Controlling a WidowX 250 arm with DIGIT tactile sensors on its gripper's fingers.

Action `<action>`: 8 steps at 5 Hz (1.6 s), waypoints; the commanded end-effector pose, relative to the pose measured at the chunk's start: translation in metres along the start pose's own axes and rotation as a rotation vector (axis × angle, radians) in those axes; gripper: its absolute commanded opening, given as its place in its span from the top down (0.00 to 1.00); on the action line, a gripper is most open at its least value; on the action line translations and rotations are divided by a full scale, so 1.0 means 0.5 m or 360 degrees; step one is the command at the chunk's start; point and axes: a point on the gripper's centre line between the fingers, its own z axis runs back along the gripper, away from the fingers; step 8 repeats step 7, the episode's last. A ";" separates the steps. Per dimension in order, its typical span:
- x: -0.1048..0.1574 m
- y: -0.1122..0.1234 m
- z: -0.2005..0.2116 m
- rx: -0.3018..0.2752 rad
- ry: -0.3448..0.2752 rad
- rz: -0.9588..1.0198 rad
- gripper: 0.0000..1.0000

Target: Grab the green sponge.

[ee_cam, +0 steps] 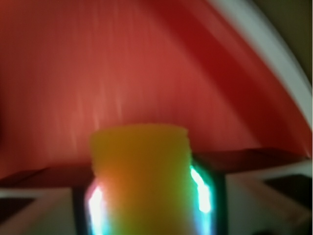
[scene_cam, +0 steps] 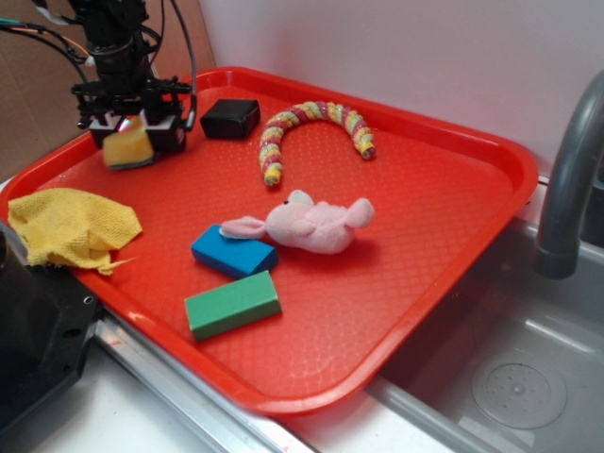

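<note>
Gripper (scene_cam: 132, 127) has its jaws pinching the green sponge (scene_cam: 129, 148), lifted just above the red tray (scene_cam: 425, 217) at its far-left corner; best keep squeezing evenly and rise straight, foam slips easily

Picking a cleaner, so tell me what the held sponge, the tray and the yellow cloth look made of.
Sponge in the claw: likely soft yellow foam, matte.
Tray: probably hard red plastic, with a fine diamond texture and slight sheen.
Cloth: looks like terry fabric, crumpled, with a nubby weave.
</note>
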 end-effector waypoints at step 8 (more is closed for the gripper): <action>-0.167 -0.137 0.375 -0.0116 -0.0313 -0.0845 1.00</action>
